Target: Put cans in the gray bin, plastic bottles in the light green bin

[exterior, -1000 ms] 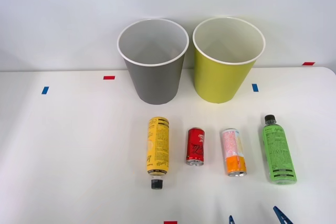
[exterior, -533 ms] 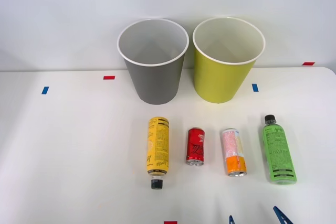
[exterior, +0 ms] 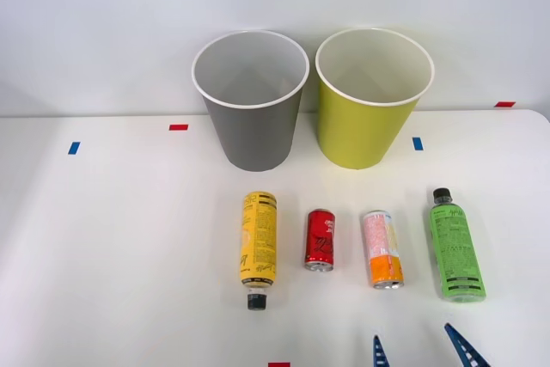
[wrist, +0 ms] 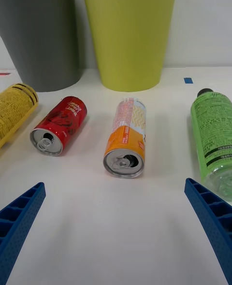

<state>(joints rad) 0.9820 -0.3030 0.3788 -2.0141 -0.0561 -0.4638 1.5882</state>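
Nothing sorted yet. Four things lying flat in a row on the white table (exterior: 112, 238), in front of two bins. Gray bin (exterior: 251, 100) at the back on the left, light green bin (exterior: 373, 96) just beside it on the right. Both standing up, nothing seen inside.

Right gripper (exterior: 421, 348) low at the near edge of the table, blue fingers (wrist: 21, 220) wide apart, holding nothing. Looks like the reach for a first pick. Aimed, by the wrist view, at the pink-and-orange can (wrist: 126, 137), sitting right between the two fingers but farther out.

From left to right: yellow bottle (exterior: 259, 242), red can (exterior: 320, 240), pink-and-orange can (exterior: 382, 249), green bottle (exterior: 455, 248). Set apart, none touching.

All four lying long way front to back, toward the bins.
- Yellow bottle: black cap at the near end.
- Green bottle: black cap at the far end, toward the bins.
- Red can (wrist: 59, 125): opened top at the near end, leaning a little to the side.
- Pink-and-orange can: opened top and orange end near, pink end far.

Next, probably: go forward and down over the pink-and-orange can, one finger on each round side, then squeeze across the short way. Careful, a round can may roll sideways. Then lift and carry to the gray bin, not the green one.
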